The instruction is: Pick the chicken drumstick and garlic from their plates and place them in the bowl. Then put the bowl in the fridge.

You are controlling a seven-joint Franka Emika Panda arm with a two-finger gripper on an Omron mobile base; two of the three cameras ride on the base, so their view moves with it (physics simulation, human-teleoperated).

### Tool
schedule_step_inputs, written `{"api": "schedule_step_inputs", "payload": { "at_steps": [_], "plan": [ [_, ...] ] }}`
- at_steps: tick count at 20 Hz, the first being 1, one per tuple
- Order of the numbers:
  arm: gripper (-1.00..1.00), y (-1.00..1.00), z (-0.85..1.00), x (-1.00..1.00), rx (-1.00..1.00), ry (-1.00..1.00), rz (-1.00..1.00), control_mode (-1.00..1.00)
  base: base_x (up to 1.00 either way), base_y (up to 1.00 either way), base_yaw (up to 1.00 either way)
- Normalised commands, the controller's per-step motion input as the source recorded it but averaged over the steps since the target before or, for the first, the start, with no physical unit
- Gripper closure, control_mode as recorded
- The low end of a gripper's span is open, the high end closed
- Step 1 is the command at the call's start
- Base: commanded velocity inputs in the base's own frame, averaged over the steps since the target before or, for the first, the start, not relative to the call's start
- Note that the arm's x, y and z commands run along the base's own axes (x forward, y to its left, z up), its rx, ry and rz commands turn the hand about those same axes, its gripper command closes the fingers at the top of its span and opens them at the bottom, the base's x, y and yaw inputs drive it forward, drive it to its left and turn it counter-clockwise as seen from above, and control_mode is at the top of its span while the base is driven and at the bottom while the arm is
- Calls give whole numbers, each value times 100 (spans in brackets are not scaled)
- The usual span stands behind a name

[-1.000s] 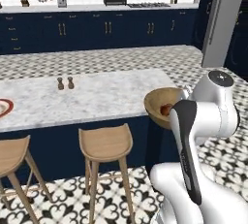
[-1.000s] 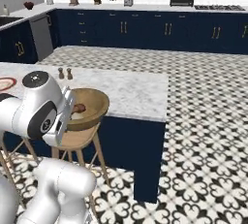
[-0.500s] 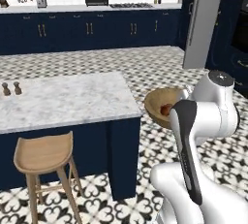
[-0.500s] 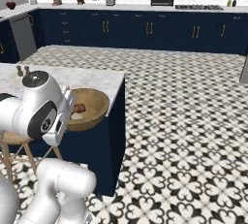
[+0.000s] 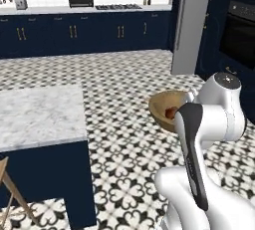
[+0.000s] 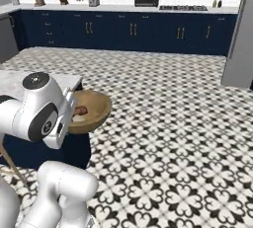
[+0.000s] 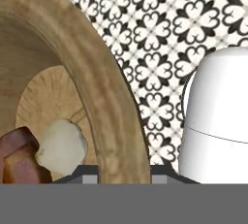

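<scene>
Left base view: the bowl [image 5: 167,110], carried above the floor with the gripper closed on its rim, holds the chicken drumstick [image 7: 17,157] and garlic [image 7: 60,144]; the fridge [image 5: 188,25] is seen ahead and slightly right of it.

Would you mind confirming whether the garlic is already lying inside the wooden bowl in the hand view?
Yes, the pale garlic lies on the floor of the wooden bowl, right beside the reddish-brown chicken drumstick.

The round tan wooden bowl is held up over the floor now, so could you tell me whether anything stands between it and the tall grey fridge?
Nothing visible does: patterned floor tiles lie bare between the wooden bowl and the fridge.
</scene>
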Motion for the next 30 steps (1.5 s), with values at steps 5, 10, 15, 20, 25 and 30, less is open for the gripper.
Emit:
{"api": "schedule_step_inputs", "payload": {
  "at_steps": [5,10,15,20,25,30],
  "plan": [
    [100,0,0,0,0,0,0,100,93,-100,0],
    [100,0,0,0,0,0,0,100,100,-62,-3],
    [100,0,0,0,0,0,0,100,100,-1,-4],
    [100,0,0,0,0,0,0,100,100,23,0],
    [100,0,0,0,0,0,0,100,100,24,0],
    [100,0,0,0,0,0,0,100,100,3,0]
  ]
}}
